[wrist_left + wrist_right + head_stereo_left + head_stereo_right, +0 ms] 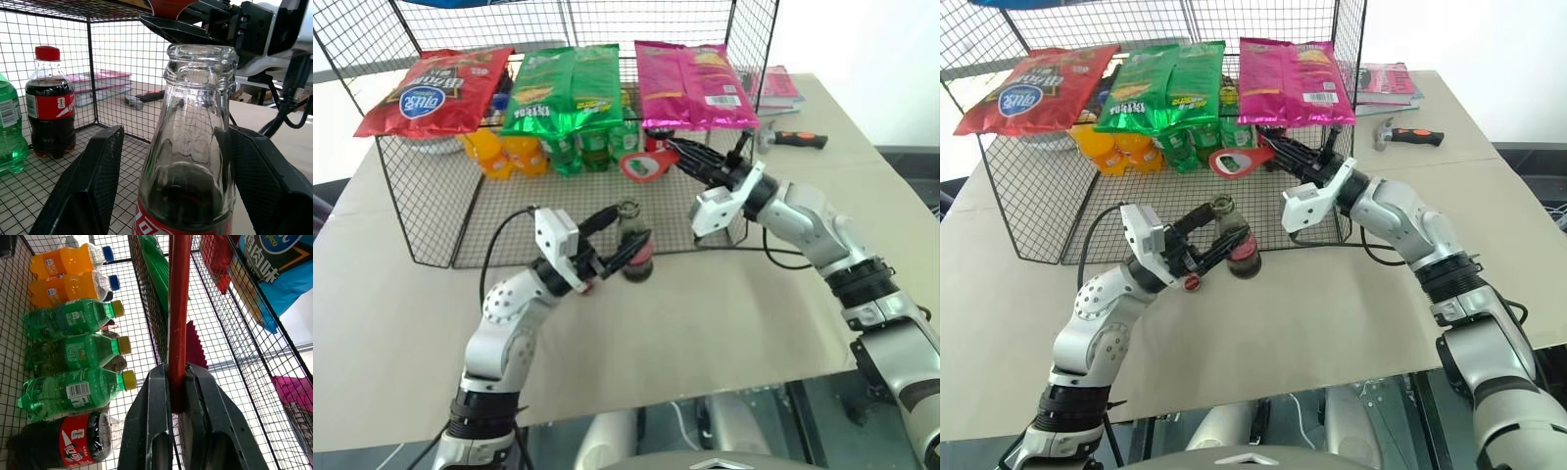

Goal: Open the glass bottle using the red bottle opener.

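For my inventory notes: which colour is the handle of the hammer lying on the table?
Orange with a black part; the hammer shows best in the right eye view.

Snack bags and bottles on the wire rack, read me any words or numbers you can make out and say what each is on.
None read with certainty.
Red snack bag: blue oval logo, lettering too blurred.
Green snack bags: yellow lettering, illegible.
Pink snack bag: barcode label, unreadable.
Glass bottle: label cut off.

The glass bottle stands upright at the near edge of the wire floor, right of centre, its mouth bare with no cap on it, dark cola low inside, red label round the middle. The red bottle opener hangs in the air, farther back and just right, head pointing left.
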You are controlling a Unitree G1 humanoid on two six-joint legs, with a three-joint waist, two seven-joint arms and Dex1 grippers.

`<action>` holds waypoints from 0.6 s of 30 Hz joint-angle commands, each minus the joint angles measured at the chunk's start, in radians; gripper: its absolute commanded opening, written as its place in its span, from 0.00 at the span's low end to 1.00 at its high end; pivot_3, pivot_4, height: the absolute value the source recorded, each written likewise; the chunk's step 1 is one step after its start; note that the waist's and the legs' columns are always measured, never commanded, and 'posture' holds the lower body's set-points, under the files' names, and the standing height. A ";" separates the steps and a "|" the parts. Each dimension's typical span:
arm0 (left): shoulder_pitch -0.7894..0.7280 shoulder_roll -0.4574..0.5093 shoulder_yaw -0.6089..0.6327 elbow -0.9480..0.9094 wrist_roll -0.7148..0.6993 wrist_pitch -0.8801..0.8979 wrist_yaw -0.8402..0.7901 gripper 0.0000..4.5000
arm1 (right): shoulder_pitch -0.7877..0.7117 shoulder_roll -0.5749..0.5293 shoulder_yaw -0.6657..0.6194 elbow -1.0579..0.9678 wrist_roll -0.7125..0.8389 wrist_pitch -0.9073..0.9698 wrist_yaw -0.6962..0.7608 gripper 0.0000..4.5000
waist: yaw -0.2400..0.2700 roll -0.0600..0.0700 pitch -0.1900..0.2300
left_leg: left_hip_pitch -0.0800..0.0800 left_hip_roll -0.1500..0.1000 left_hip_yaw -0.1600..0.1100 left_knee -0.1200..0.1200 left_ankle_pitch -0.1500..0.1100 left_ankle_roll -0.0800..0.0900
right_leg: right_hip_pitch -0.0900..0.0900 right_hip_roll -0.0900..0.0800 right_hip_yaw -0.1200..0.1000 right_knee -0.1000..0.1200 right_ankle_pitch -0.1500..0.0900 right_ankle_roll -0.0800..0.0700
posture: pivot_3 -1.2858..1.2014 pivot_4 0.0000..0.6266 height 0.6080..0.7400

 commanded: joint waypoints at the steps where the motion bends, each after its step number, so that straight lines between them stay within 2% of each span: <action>1: 0.011 0.009 0.010 -0.057 -0.020 0.003 -0.010 0.73 | -0.002 -0.007 -0.041 -0.030 0.025 0.000 -0.016 0.00 | 0.000 0.000 0.000 | 0.000 0.000 0.000 0.000 0.000 0.000 | 0.000 0.000 0.000 0.000 0.000 0.000 | 0.52 0.24 1.00; 18: 0.108 0.054 0.051 -0.123 -0.045 0.007 -0.034 0.73 | 0.044 -0.029 -0.077 -0.030 0.069 0.027 -0.002 0.00 | 0.000 0.000 0.000 | 0.000 0.000 0.000 0.000 0.000 0.000 | 0.000 0.000 0.000 0.000 0.000 0.000 | 0.52 0.24 1.00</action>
